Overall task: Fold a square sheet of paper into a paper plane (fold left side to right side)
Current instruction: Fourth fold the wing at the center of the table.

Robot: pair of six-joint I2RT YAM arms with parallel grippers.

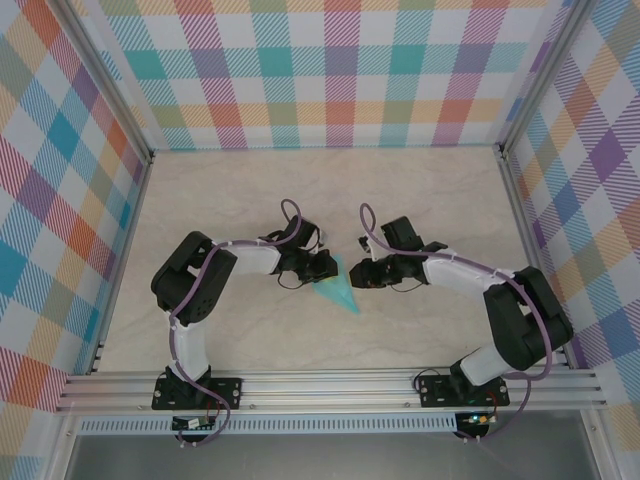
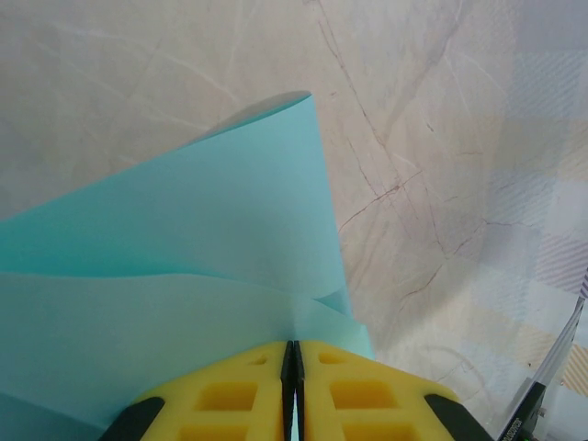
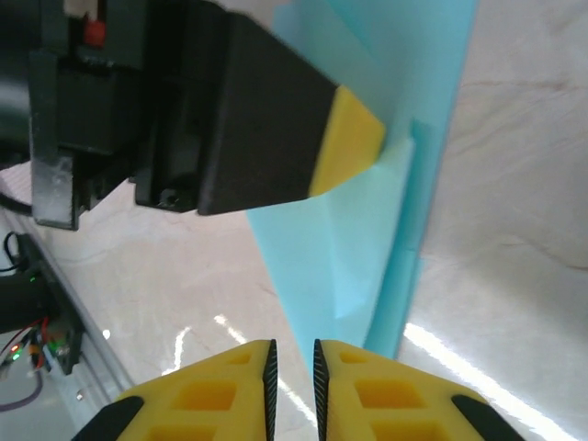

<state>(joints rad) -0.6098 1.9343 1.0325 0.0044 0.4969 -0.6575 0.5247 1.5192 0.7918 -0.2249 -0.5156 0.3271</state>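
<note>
The turquoise sheet of paper (image 1: 340, 290), folded to a pointed paper plane shape, lies mid-table between the arms with its tip toward the near edge. My left gripper (image 1: 328, 266) is at its far left edge. In the left wrist view, that gripper (image 2: 292, 354) is shut on the paper (image 2: 184, 257), and a flap curls up beyond the yellow fingers. My right gripper (image 1: 360, 273) is just right of the sheet. In the right wrist view, the right gripper (image 3: 292, 354) has a narrow gap with nothing in it, and the paper (image 3: 367, 239) lies just ahead. The left fingertip (image 3: 344, 142) rests on the paper.
Bare marbled table (image 1: 330, 190) stretches behind the arms. Checkered walls (image 1: 340, 70) close off the back and both sides. An aluminium rail (image 1: 330, 385) with both arm bases runs along the near edge. The two wrists are close together over the sheet.
</note>
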